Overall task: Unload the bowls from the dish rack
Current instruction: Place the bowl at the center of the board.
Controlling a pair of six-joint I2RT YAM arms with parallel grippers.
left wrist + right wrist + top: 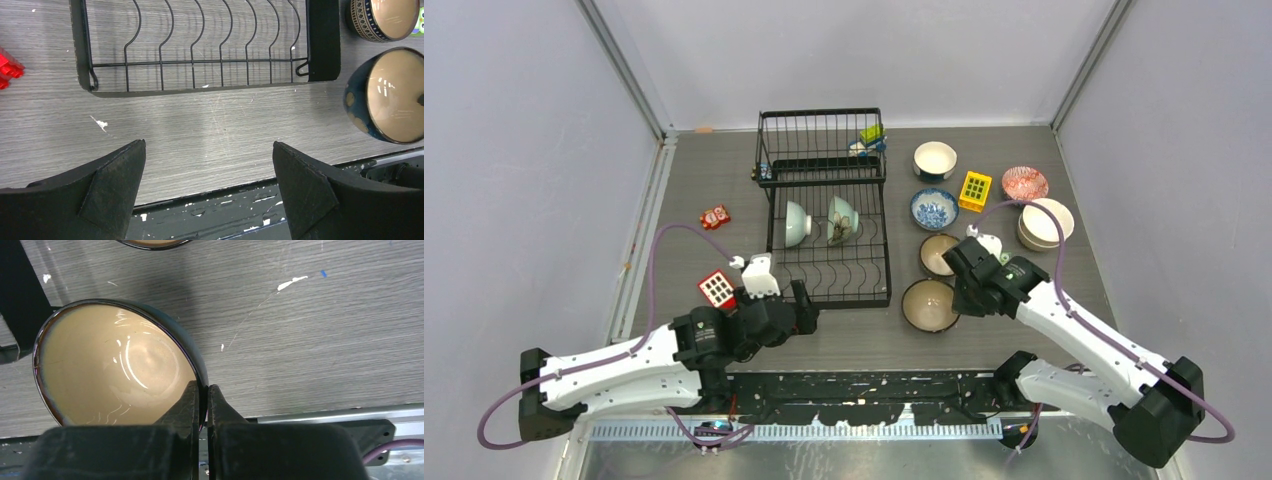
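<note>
Overhead, the grey desk carries the black wire dish rack, whose near rim lies just beyond the left jaws. The left arm extends from the near left. The left jaws stand spread wide over bare desk, holding nothing and touching nothing. The right arm extends from the near right. The right jaws are pinched together on the rim of a dark-skinned, tan-lined bowl, one side inside the lip and one outside. That bowl is just off the rack's near right corner; whether it rests flat on the desk cannot be told.

Well beyond the left jaws, a pale green bowl and a patterned pale bowl stand on edge, side by side among the rack's tines. Beyond the right jaws a second brown bowl sits closest, then a blue-and-white bowl and a white bowl. Farther right are stacked cream bowls and a red-patterned bowl. A yellow block lies between the blue-and-white and red-patterned bowls, and a red-and-white block lies left of the left jaws.
</note>
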